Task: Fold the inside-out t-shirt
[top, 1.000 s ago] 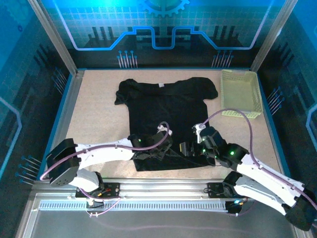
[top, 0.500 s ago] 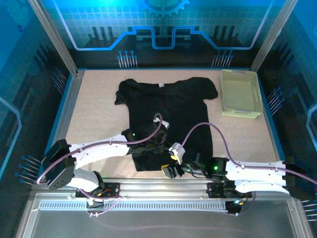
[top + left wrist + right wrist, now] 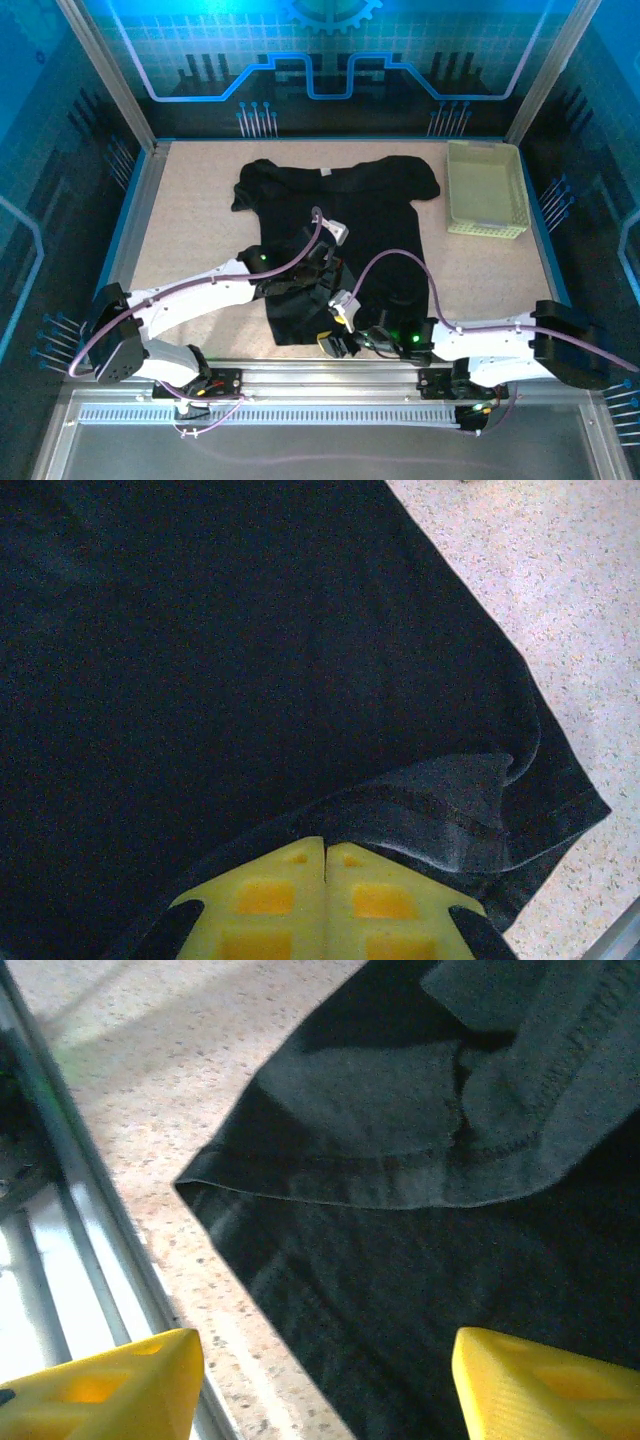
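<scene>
The inside-out t-shirt (image 3: 340, 205) is plain black and lies flat on the table, collar at the far end. My left gripper (image 3: 320, 280) is over its lower middle. In the left wrist view its yellow fingers meet, and the left gripper (image 3: 326, 848) is shut on a raised fold of the t-shirt (image 3: 200, 660) near the hem corner. My right gripper (image 3: 335, 342) hovers open at the shirt's near left edge. In the right wrist view the right gripper (image 3: 325, 1360) has wide-apart fingers over the t-shirt (image 3: 400, 1290), below a turned-over hem (image 3: 380, 1130).
A pale yellow-green basket (image 3: 485, 190) stands at the far right of the table (image 3: 190, 220). The metal front rail (image 3: 60, 1200) runs right beside the right gripper. Bare tabletop lies to the left of the shirt.
My right arm has swung left along the front edge to the shirt's near left part, its jaws narrowing a little. My left gripper has moved farther up the shirt, still shut.
</scene>
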`<state>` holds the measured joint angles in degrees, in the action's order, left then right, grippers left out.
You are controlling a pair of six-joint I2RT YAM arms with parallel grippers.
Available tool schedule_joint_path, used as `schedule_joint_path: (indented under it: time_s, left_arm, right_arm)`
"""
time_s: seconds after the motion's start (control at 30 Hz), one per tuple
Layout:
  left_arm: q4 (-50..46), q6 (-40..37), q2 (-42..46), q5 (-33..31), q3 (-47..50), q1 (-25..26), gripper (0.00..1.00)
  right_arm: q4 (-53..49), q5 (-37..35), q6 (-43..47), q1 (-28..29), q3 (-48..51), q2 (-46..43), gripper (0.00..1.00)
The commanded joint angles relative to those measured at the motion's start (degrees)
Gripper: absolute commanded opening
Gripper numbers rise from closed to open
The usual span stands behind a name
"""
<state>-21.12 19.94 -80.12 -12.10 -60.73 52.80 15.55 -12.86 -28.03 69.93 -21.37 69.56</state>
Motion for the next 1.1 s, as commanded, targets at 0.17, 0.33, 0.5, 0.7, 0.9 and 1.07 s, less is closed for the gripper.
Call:
schedule_joint_path:
  time_s: [0.17, 0.33, 0.5, 0.7, 0.9, 1.07]
  left_arm:
    - [-0.2, -2.9, 2.5, 0.9, -3.4, -0.9, 0.0]
    - [-0.7, -3.7, 3.2, 0.8, -3.6, -0.9, 0.0]
    - [-0.6, -5.3, 4.9, 2.5, -3.2, -0.9, 0.0]
    - [0.6, -5.1, 6.6, 7.3, -4.4, -0.9, 0.0]
    - [-1.9, -4.2, 4.9, 8.2, -9.5, -0.9, 0.0]
    - [-3.0, -4.1, 3.6, 8.1, -13.1, -0.9, 0.0]
  right_arm:
    - [4.6, 0.1, 1.0, -6.3, -2.2, 6.4, 0.66]
    - [4.6, -2.4, 0.7, -8.9, -2.7, 8.5, 0.66]
    - [3.7, -10.5, -0.5, -11.6, -2.8, 9.3, 0.64]
    - [7.0, -16.4, 0.8, -12.4, -5.7, 13.6, 0.65]
    - [12.8, -26.8, 2.7, -10.2, -8.7, 19.1, 0.69]
    - [14.2, -32.8, 2.2, -10.1, -10.8, 22.0, 0.7]
